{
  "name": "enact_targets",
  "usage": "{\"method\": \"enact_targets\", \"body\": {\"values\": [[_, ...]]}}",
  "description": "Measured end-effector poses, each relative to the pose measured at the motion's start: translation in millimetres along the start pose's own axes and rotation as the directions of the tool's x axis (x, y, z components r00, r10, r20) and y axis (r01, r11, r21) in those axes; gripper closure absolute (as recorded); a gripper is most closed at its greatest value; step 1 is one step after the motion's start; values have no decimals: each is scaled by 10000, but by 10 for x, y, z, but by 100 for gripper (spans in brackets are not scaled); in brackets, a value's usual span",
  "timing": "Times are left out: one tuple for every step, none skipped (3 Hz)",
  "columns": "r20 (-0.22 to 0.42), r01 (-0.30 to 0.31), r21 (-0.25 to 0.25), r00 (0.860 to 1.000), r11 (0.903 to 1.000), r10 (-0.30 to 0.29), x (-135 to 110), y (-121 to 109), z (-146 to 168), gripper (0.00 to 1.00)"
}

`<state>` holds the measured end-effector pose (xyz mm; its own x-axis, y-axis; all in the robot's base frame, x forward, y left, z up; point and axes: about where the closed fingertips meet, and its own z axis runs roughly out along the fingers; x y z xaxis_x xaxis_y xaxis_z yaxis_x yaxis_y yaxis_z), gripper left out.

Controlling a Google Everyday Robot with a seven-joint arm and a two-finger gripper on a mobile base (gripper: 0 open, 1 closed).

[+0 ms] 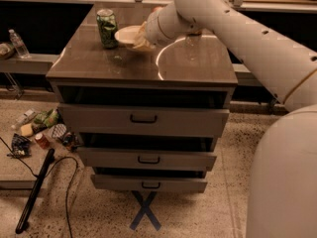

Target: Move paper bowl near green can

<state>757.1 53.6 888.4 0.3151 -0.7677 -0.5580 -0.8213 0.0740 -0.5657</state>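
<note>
Item 1, gripper [140, 37]: over the middle of the cabinet top, slightly left, at the end of my white arm [237, 29], which reaches in from the right. It is clamped on the right edge of the paper bowl.

Item 2, paper bowl [126, 33]: off-white, held roughly level and seemingly just clear of the surface. It is just beside the green can, on the can's right; I cannot tell whether the two touch.

Item 3, green can [107, 28]: upright on the left side of the top, about midway front to back, silver rim uppermost.

Item 4, cabinet top [198, 63]: brown and glossy, with a pale curved reflection under my arm.

Item 5, three drawers [143, 118]: stacked below the top, each partly pulled out, each with a dark handle.

Item 6, floor: blue tape cross [144, 211] in front of the cabinet; a black cable [34, 190] and scattered packets [42, 130] to the left.

Item 7, water bottle [19, 43]: standing on the ledge at far left.
</note>
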Motion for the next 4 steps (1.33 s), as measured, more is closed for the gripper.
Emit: {"method": "enact_targets", "body": {"values": [[396, 127, -430, 9992, 9990, -110, -152, 108, 98, 74], [704, 155, -617, 9975, 9980, -112, -242, 137, 174, 51], [945, 161, -725, 9955, 9972, -92, -316, 155, 228, 28], [1190, -26, -801, 9928, 9968, 121, -372, 142, 191, 0]]}}
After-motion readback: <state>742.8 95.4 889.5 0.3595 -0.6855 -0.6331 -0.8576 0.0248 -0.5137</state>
